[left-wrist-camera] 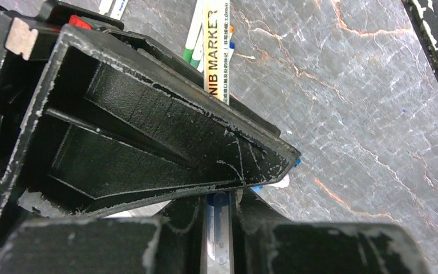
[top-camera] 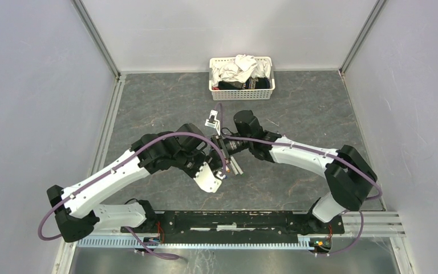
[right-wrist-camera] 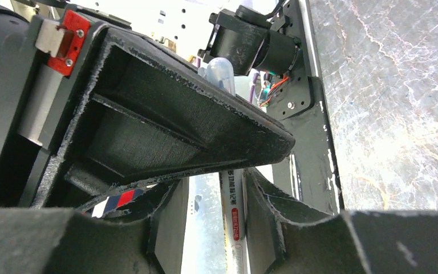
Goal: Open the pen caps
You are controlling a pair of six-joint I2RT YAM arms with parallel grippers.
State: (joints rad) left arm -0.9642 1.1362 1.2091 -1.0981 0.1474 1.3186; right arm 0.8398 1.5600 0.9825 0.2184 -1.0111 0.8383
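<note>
L gripper (left-wrist-camera: pixel 245 191) was clamped on one pen (left-wrist-camera: pixel 215 51), which ran btwn its fingers and out past the tips. R gripper (right-wrist-camera: pixel 268 168) sat nose-to-nose w/ it, round what looked like the same pen, but its jaws stood slack, w/ daylight on one side of the barrel. A clear rounded end (right-wrist-camera: pixel 222 71) poking out beyond L's finger was prob. the cap, though that could not be confirmed.

Risks, as judged:
- Only L really had hold, so the pen could droop or twist out of line in R's loose jaws, and a pull then would slip off the cap.
- The fingers were v. close, so a small misaim could knock them together.
- If the cap popped free it could roll on the table (left-wrist-camera: pixel 348 114) in among the loose pens (left-wrist-camera: pixel 193 40) just beyond L's fingertips.

Counts:
- grippers: 2
- pens in grasp: 1
- loose pens beyond L's tips: at least 4 ends showed, the rest hidden by the finger
- loose caps: none clearly made out
- basket (top-camera: pixel 242 91): 1, well beyond both grippers
</note>
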